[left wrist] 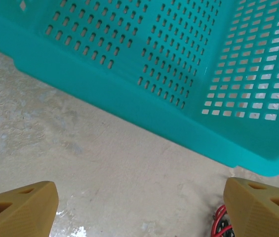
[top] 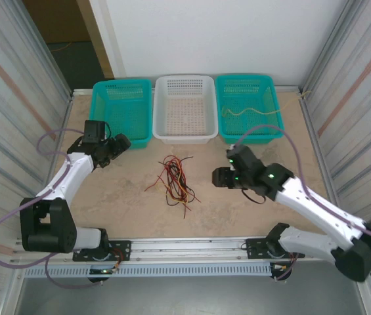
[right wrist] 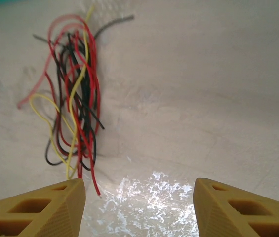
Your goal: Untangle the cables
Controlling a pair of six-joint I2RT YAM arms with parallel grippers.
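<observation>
- Teal plastic forms two of the three perforated baskets set in a row along the far edge of the tabletop (top: 126,197). A white basket (top: 184,138) stands between them, side against side.
- In the right teal basket (top: 245,77) we see one thin yellowish cable (top: 241,110) lying in loose waves across the floor.
- The left teal basket (top: 123,83) and the white one show us plain hole-punched floors.
- The cables (top: 174,180) — red, black and yellow strands crossed over one another in a long loose bundle — lie on the open tabletop in front of the white basket. They sit between the two arms and touch neither.
- The left gripper (top: 123,142) sits just beside the near right corner of the left teal basket, jaws spread wide with nothing between them.
- From the left wrist camera we see its tan fingers (left wrist: 20,210) in the bottom corners and the basket's slotted wall slanting above them. A scrap of red cable lies by the right-hand finger.
- The right gripper (top: 217,177) sits to the right of the bundle and points toward it. Its jaws are parted and hold nothing.
- From the right wrist camera, the bundle lies on the tabletop ahead of the left-hand finger (right wrist: 35,210) — one red end reaches nearly to its tip.
</observation>
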